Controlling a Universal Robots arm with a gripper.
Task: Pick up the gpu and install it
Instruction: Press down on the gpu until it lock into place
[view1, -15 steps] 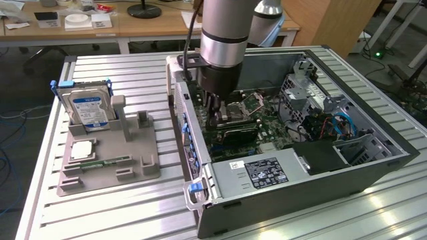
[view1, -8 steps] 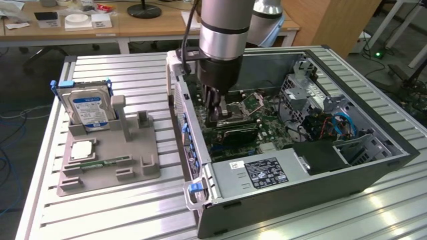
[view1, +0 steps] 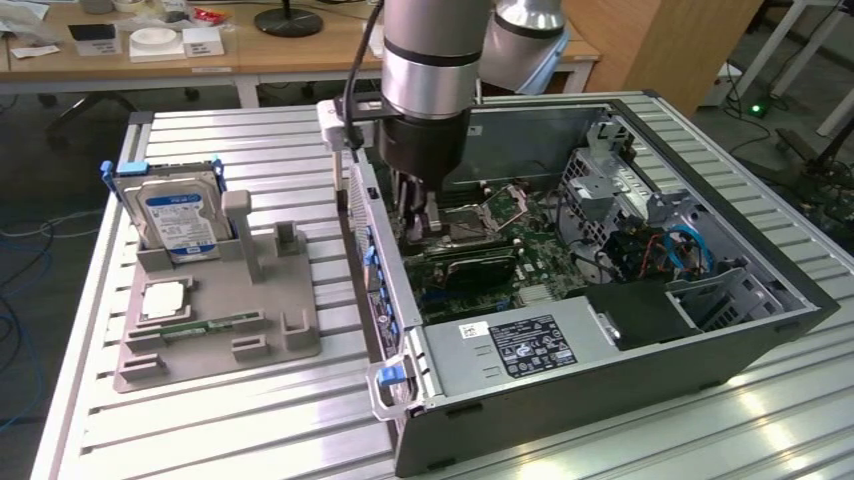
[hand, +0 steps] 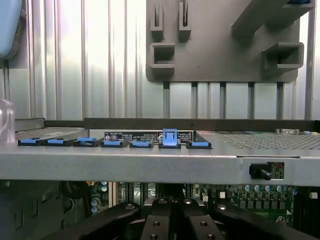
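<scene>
My hand (view1: 424, 222), pressed together at centre frame, should push straight down, seating the gpu (view1: 458, 267) squarely.

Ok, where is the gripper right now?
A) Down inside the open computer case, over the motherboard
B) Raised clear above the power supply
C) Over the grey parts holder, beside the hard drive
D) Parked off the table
A: in the exterior view the gripper reaches down inside the open computer case, just over the motherboard, while the grey parts holder with the hard drive sits apart on the exterior view's left.
</scene>
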